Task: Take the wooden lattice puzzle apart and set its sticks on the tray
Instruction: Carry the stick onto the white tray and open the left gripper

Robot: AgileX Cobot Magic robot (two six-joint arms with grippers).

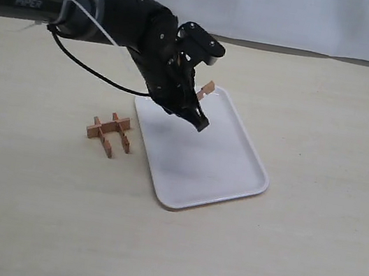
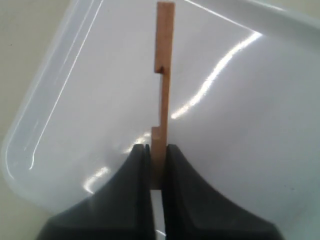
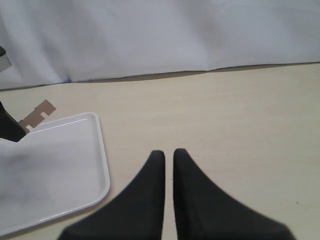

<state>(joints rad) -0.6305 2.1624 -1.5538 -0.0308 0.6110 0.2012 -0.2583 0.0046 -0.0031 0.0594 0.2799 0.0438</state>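
1. With the left gripper, clamping one stick tight, up over the tray.
2. Leaving the rest of the puzzle on the surface, just beside the tray.
3. Next, likely: lowering, then letting go.

A flat white rectangular plastic tray lies on the pale beige tabletop. Over its 12 o'clock edge hangs the black left gripper, with a short reddish-brown notched wooden stick jutting from it. At the tray's 9 o'clock, just beside it, sits the small reddish-brown wooden lattice puzzle.
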